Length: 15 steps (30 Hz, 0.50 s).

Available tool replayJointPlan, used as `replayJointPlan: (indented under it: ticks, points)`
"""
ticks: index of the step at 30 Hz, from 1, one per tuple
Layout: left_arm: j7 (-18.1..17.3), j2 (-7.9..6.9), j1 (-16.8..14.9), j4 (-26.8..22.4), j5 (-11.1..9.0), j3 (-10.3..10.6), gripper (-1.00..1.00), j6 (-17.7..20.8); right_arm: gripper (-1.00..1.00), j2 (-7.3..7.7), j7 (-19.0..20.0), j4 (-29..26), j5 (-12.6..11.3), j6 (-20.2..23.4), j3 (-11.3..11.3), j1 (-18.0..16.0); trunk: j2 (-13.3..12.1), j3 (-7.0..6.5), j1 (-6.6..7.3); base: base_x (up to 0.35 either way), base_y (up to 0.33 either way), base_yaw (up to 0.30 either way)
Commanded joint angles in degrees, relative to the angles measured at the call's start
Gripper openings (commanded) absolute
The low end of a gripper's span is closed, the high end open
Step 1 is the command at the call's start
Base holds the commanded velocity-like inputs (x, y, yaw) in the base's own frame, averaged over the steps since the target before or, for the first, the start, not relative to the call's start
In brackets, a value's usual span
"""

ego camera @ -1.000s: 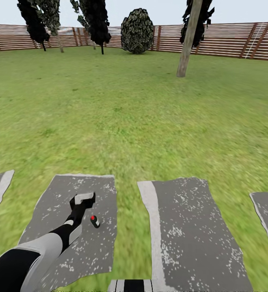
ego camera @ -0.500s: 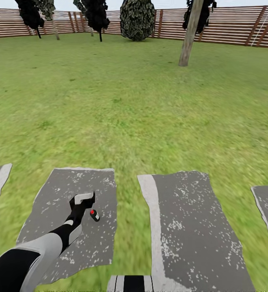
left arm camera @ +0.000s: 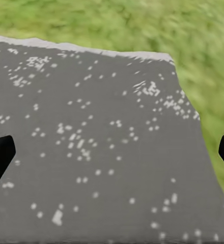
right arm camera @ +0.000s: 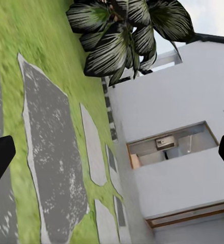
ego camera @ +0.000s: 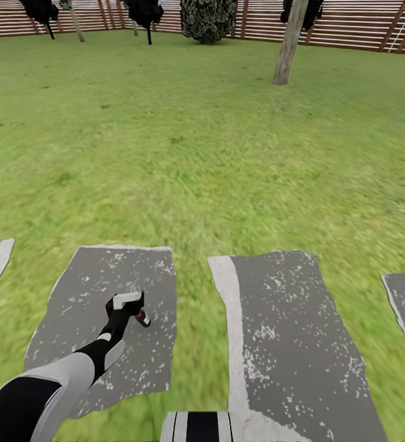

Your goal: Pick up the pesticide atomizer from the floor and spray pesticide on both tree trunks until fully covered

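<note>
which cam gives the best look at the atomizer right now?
Head view. The pesticide atomizer lies on a grey paving slab, right beside the left gripper. The left wrist view looks at speckled slab and grass between its wide-apart fingertips, with no bottle there; the right wrist view faces a white building and a palm.

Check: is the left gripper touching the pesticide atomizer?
Cannot tell. In the head view the left gripper overlaps the pesticide atomizer, with no gap or contact plain.
</note>
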State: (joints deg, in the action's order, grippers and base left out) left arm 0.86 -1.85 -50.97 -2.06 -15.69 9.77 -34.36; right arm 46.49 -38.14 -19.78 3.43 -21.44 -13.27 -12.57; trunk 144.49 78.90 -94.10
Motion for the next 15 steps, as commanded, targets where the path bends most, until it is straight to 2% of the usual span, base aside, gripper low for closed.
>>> replayJointPlan:
  ticks: [1,3,7,15]
  points:
    - [0.0,0.0,0.0,0.0,0.0,0.0,1.0,0.0,1.0,0.0,0.0,0.0,0.0,0.0,0.0,0.0,0.0,0.23,-0.02,0.0,0.0,0.0]
    - [0.0,0.01,0.0,0.0,0.0,0.0,1.0,0.0,1.0,0.0,0.0,0.0,0.0,0.0,0.0,0.0,0.0,0.67,-0.08,0.0,0.0,0.0]
    - [-0.1,0.12,0.0,0.0,0.0,0.1,1.0,0.0,1.0,0.0,0.0,0.0,0.0,0.0,0.0,0.0,0.0,0.67,-0.08,0.0,0.0,0.0]
    - [-0.1,0.18,0.0,0.0,0.0,0.1,1.0,0.0,1.0,0.0,0.1,0.0,-0.1,0.0,0.0,0.0,0.1,2.22,-0.26,0.0,0.0,0.0]
